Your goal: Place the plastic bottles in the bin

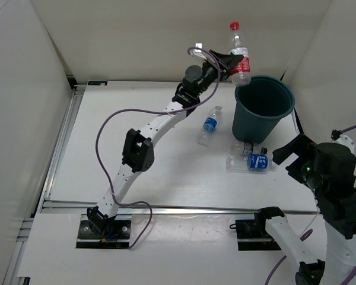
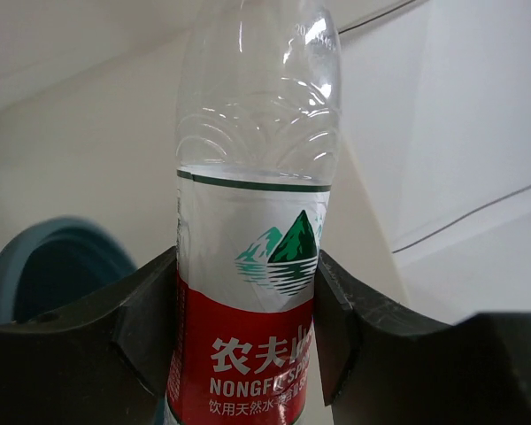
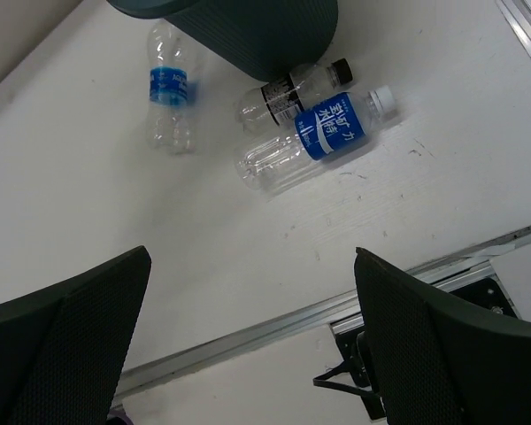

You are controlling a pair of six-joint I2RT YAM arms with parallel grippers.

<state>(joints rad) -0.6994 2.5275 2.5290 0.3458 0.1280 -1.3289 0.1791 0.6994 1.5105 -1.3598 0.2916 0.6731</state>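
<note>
White table (image 1: 166, 172), left arm (image 1: 148, 133) outstretched, left gripper (image 2: 245, 345) clamped on red-label bottle (image 2: 252, 177), right gripper (image 3: 252, 261) apart

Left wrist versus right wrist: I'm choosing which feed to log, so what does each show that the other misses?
Only left wrist: the red-label bottle, upright, clamped in the left gripper. Only right wrist: three bottles lying on the table, a lone blue-label bottle, and a dark-capped bottle beside a white-capped bottle, with the right gripper open above. Both: the bin, partly in frame.
</note>
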